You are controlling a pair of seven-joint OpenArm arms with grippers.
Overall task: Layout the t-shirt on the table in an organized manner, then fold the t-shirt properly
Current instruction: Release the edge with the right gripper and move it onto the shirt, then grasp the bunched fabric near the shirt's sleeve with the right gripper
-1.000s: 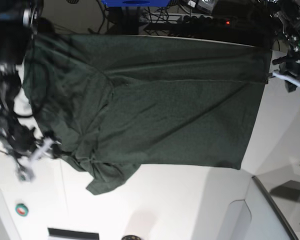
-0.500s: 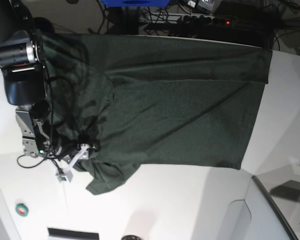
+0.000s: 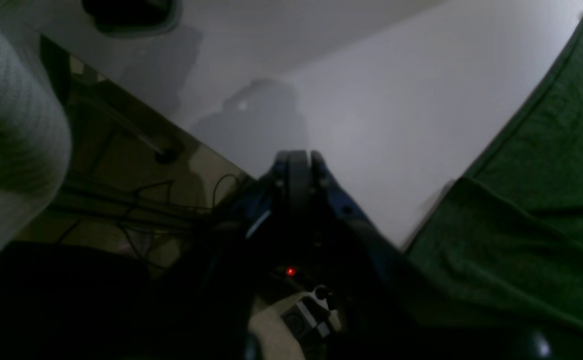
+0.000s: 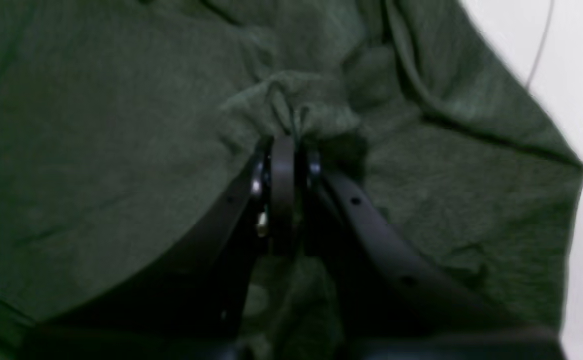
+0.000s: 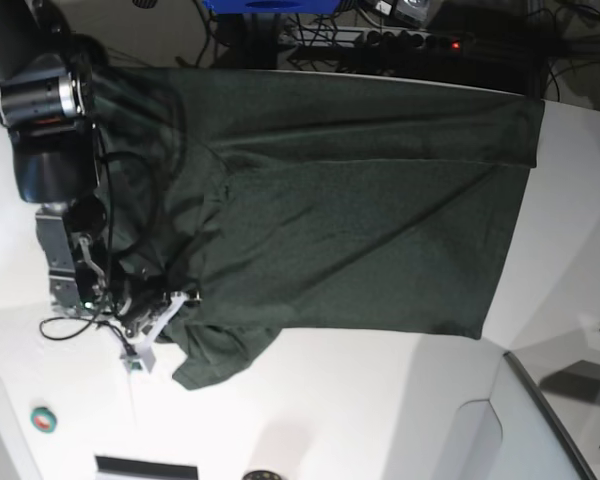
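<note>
Green t-shirt point(image 5: 360, 200) is spread over the far half of the white tabletop point(image 5: 380, 410), left sleeve bunched. Right claw point(image 4: 282, 142) just came in and snapped closed, pinching a fold there. Left claw point(image 3: 296, 160) sits closed, empty. Probably straightening that sleeve next.

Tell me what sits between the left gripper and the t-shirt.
Only bare table. In the left wrist view the left gripper, jaws shut, hangs over white tabletop near its edge, and nothing lies between it and the t-shirt.
</note>
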